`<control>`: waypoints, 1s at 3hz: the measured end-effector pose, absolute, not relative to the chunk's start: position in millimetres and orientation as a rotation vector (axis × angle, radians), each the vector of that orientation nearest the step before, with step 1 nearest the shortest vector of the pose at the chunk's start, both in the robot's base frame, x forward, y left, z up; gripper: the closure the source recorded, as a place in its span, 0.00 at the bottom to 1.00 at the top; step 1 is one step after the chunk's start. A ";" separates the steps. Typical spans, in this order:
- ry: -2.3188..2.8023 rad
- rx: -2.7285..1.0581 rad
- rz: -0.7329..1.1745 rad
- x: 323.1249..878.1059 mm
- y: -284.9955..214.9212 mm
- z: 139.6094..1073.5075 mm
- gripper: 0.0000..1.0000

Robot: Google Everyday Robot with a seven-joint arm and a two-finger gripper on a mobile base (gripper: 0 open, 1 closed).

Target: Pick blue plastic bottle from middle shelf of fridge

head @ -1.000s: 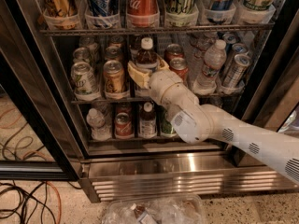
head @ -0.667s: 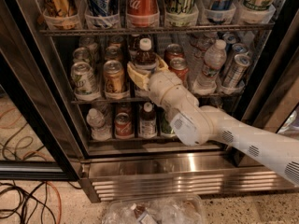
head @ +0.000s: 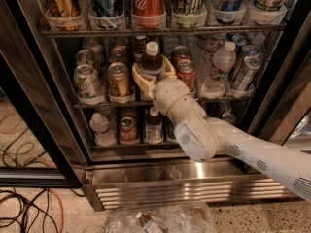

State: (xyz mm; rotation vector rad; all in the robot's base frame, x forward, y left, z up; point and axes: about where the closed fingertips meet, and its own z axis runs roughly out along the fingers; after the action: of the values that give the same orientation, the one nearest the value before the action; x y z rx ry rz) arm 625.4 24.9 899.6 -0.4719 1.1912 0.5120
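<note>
The blue plastic bottle [head: 151, 58], with a white cap and dark drink, stands at the centre front of the middle shelf [head: 97, 104] in the fridge [head: 184, 179]. My gripper [head: 153, 76] reaches in from the lower right. Its cream fingers [head: 139, 79] hug the bottle on both sides, shut on its lower body. The wrist hides the bottle's label and base. The bottle still stands upright among the cans.
Cans [head: 119, 79] stand left of the bottle, and a red can [head: 186, 72] and a clear water bottle [head: 218, 65] to its right. The upper rack holds tall cans [head: 147, 1]; small bottles [head: 153, 125] stand below. Dark door frame [head: 34, 130] at left, cables [head: 29, 208] and a plastic bag [head: 160, 220] on the floor.
</note>
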 end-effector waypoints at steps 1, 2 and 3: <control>1.183 -0.472 0.512 623.9 24.5 899.6 1.00; 1.168 -0.472 0.510 621.6 24.1 901.7 1.00; 1.158 -0.472 0.513 617.8 23.8 903.8 1.00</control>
State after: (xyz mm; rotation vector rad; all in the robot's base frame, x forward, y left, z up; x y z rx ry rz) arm 617.8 23.8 903.8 -0.4718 1.1577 0.5133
